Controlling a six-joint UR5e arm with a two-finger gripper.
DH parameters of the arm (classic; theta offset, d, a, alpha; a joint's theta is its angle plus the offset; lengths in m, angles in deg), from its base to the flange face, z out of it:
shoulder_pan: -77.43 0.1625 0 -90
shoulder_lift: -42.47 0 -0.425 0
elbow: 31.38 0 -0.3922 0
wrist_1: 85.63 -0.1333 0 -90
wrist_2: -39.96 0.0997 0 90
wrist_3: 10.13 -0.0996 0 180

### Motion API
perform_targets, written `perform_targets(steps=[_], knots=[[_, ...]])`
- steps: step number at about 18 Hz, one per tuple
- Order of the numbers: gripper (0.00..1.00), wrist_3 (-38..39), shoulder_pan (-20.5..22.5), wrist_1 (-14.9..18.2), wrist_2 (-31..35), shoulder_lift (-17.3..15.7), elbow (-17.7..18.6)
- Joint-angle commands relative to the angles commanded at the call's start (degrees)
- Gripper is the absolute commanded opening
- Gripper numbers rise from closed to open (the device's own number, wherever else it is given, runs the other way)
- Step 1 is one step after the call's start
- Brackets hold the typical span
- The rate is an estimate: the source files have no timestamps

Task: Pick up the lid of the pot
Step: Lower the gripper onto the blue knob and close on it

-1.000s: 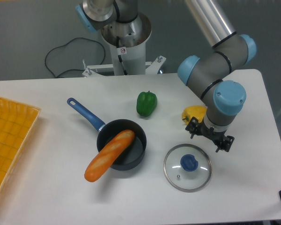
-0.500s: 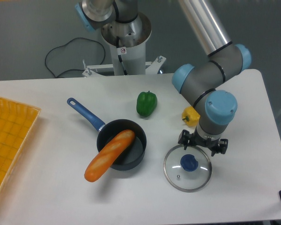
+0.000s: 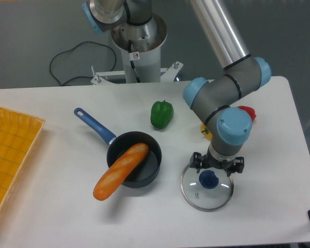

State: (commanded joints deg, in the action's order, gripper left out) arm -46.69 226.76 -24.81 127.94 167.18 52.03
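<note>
My gripper [image 3: 217, 166] is over the back part of the clear glass pot lid [image 3: 209, 201], its two fingers spread apart with nothing between them. The lid lies at the front right of the table, its blue knob [image 3: 208, 179] facing up. In the image the knob shows just below the fingertips, nearer the left one. How high the fingertips are above the glass is hard to tell. The gripper covers part of the lid's back rim.
Left of the lid is a black pan [image 3: 154, 168] with a blue handle, a long bread [image 3: 116, 175] sticking out over its front rim. A green pepper [image 3: 161, 114] lies farther back. Behind the gripper are a partly hidden yellow object [image 3: 205, 131] and a red one [image 3: 247, 112].
The gripper has moved left and toward the camera, from right of the lid to over its back part. It now hides more of the yellow object, and the red one has come into view.
</note>
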Motion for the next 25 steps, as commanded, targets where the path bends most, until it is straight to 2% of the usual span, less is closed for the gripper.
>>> perform_targets(steps=[5,18,21,23,25], knots=[[1.0,1.06,-0.62,0.0,0.09,1.23,-1.23],[1.0,1.06,-1.23,-0.09,0.18,2.46,-1.23],[1.0,0.88,-1.32,-1.05,0.35,2.64,-1.06],[0.93,0.71,-1.32,-1.14,0.35,2.55,-1.06],[0.77,0.44,-1.32,-1.23,0.26,2.38,-0.88]])
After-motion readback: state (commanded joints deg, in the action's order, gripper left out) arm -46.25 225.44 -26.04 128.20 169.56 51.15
